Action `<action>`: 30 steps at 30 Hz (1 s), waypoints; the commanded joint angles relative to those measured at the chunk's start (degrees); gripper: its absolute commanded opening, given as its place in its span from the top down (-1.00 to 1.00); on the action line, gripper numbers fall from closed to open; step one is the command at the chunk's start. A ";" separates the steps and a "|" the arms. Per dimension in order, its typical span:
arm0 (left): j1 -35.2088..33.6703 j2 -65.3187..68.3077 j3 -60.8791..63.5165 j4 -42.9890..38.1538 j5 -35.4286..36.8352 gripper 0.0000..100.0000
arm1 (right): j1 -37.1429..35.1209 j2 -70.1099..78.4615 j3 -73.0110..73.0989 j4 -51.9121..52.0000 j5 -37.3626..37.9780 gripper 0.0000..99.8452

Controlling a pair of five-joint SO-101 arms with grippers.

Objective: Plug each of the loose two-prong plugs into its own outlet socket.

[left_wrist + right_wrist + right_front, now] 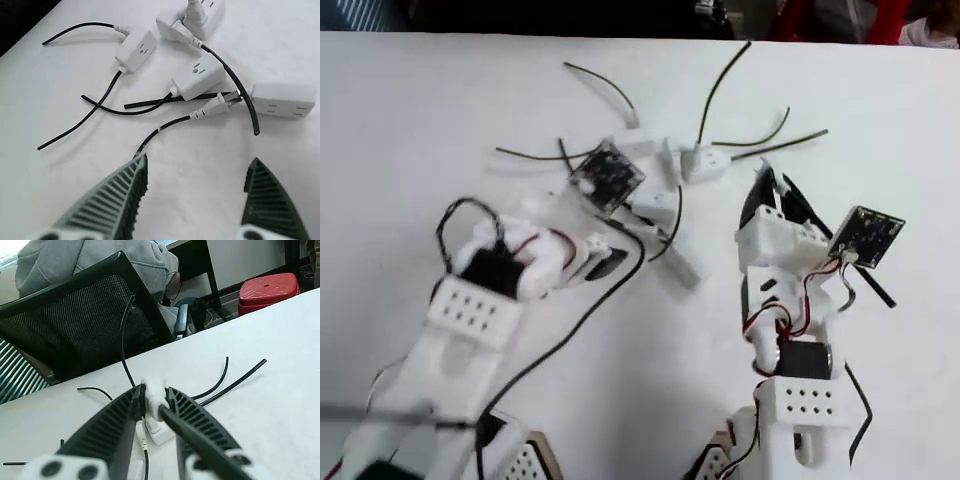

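Note:
Several white outlet sockets lie in a cluster in the left wrist view: one (pixel 138 48), one (pixel 200 75), one (pixel 283 99), and one (pixel 206 11) with a plug seated in it. A loose two-prong plug (pixel 220 104) on a black cord lies on the table between them, prongs towards the socket nearest it. My left gripper (pixel 199 161) hangs open above bare table, short of that plug. My right gripper (pixel 155 394) is shut on a white plug (pixel 152 384), just above a white socket (pixel 158 433). In the high view the right gripper (pixel 767 190) sits beside a socket (pixel 705 161).
Loose black cords (pixel 605 82) trail across the white table (pixel 420 110) behind the sockets. The far table edge runs along the back, with a black mesh chair (pixel 85 325) and a red stool (pixel 269 289) beyond it. Both arms' bases stand at the near edge.

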 commanded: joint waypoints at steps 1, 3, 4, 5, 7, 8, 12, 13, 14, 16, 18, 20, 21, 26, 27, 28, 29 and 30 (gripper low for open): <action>-1.89 9.80 -5.63 -8.62 0.35 0.42 | 0.48 -0.84 -0.35 -1.71 -0.35 0.97; -2.51 13.23 -5.27 -13.80 1.23 0.44 | 0.48 -0.84 -0.35 -1.71 -0.35 0.97; -2.86 14.99 -5.27 -15.65 1.23 0.45 | 0.48 -0.84 -0.26 -1.71 -0.26 0.97; -3.12 16.75 -5.27 -17.23 1.23 0.45 | 0.48 -0.84 -0.26 -1.63 -0.26 0.97; -3.38 20.09 -5.80 -19.87 1.14 0.45 | 0.48 -0.84 -0.26 -1.54 -0.18 0.97; -3.91 21.49 -5.80 -21.63 1.14 0.45 | 0.40 -0.84 -0.26 -1.45 -0.18 0.97; -5.14 26.77 -5.89 -28.92 0.79 0.45 | 0.13 -0.84 -0.26 -1.36 -0.09 0.97; -5.49 27.82 -5.89 -30.42 -0.44 0.45 | 0.13 -0.84 -0.26 -1.36 -0.09 0.97; -5.67 29.05 -6.07 -31.65 -1.93 0.45 | 0.13 -0.84 -0.26 -1.36 0.00 0.97; -6.02 31.60 -7.38 -32.35 -4.40 0.45 | 0.13 -0.84 -0.26 -1.36 0.00 0.97; -6.55 34.59 -9.32 -32.53 -5.19 0.45 | 0.04 -0.84 -0.26 -1.36 0.00 0.97; -7.34 38.20 -11.87 -32.53 -5.36 0.45 | 0.04 -0.84 -0.26 -1.36 0.00 0.97; -7.87 40.04 -13.36 -32.53 -5.36 0.45 | 0.04 -0.84 -0.26 -1.27 0.00 0.97; -9.54 49.71 -20.92 -32.53 -5.36 0.45 | -1.10 -0.84 -0.09 -1.27 0.09 0.97; -9.54 51.38 -22.15 -32.53 -5.36 0.45 | -1.54 -0.84 0.18 -1.27 0.09 0.97; -9.54 52.79 -23.38 -32.53 -5.45 0.45 | -1.89 -0.84 0.35 -1.27 0.09 0.97; -9.45 54.20 -24.44 -32.53 -5.45 0.45 | -2.15 -0.84 0.35 -1.27 0.18 0.97; -9.36 55.52 -25.58 -32.53 -5.45 0.45 | -2.24 -0.84 0.35 -1.27 0.18 0.97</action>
